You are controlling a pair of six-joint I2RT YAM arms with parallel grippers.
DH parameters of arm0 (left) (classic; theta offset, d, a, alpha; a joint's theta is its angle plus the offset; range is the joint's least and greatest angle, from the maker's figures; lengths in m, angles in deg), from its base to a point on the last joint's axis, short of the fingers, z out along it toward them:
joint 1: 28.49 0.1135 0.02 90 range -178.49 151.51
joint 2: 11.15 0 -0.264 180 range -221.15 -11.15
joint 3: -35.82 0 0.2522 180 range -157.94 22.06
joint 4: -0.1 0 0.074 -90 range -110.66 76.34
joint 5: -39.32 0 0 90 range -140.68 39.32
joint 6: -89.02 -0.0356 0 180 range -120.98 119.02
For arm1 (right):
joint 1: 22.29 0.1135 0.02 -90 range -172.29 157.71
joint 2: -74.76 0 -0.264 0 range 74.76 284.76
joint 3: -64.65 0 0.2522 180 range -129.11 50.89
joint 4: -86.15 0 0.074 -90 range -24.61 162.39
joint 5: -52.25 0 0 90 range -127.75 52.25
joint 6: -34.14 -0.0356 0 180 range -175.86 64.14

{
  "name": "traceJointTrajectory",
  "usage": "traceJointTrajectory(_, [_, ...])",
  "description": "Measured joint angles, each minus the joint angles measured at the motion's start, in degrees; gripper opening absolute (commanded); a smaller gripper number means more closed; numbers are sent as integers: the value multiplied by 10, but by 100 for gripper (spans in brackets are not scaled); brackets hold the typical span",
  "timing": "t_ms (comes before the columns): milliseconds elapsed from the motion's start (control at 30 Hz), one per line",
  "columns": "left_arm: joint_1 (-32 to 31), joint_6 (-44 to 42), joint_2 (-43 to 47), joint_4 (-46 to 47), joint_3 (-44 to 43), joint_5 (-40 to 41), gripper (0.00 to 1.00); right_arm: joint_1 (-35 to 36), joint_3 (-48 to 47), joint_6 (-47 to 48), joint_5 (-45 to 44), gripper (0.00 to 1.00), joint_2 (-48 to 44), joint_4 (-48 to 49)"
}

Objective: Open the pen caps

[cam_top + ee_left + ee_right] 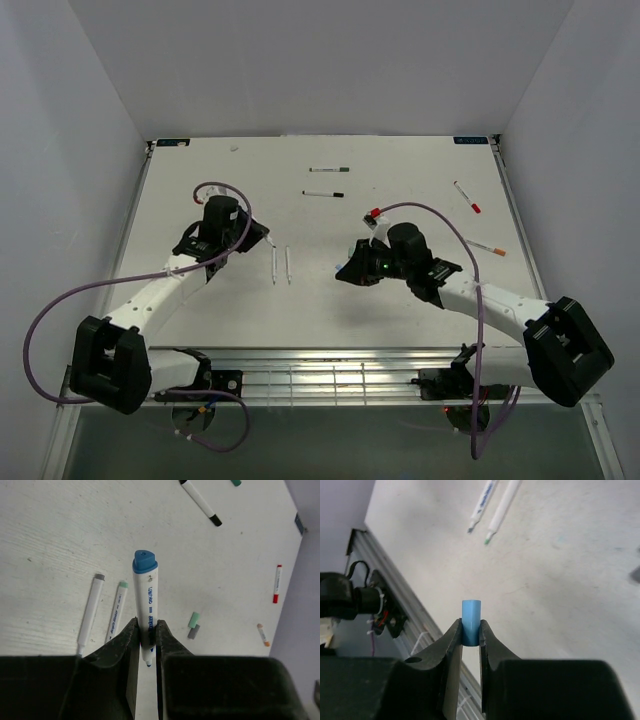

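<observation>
So, the right gripper (470, 626) is clamped on the short light-blue plastic pen cap (471, 614), only its lower half between the jaws, top sticking out. The left gripper (147, 626) is closed on the thin white marker barrel with the blue end plug (145, 592), held near its bare tip, most of the barrel ahead of the jaws. Risks: shallow pinch on a smooth round cap, so it may squirt out or roll across the white counter (45, 535) on release; the long overhang may let the barrel pivot; the bare tip may mark the counter. Ahead-right of the left gripper lie a loose green cap (194, 619) and a grey cap (192, 632); a dropped cap could knock them.
</observation>
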Motion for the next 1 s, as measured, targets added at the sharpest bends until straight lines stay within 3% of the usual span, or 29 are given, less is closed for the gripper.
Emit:
traceJointTrajectory(200, [0,-108,-56,-45,-21,-29,0,-63,-67,51,-71,8,1,-127])
traceJointTrajectory(433, [0,-207,-148,-125,-55,-38,0,-144,-83,87,-74,8,12,-195])
traceJointTrajectory(1000, [0,-286,-251,-152,-78,-77,9,-179,-105,119,-66,8,113,-227])
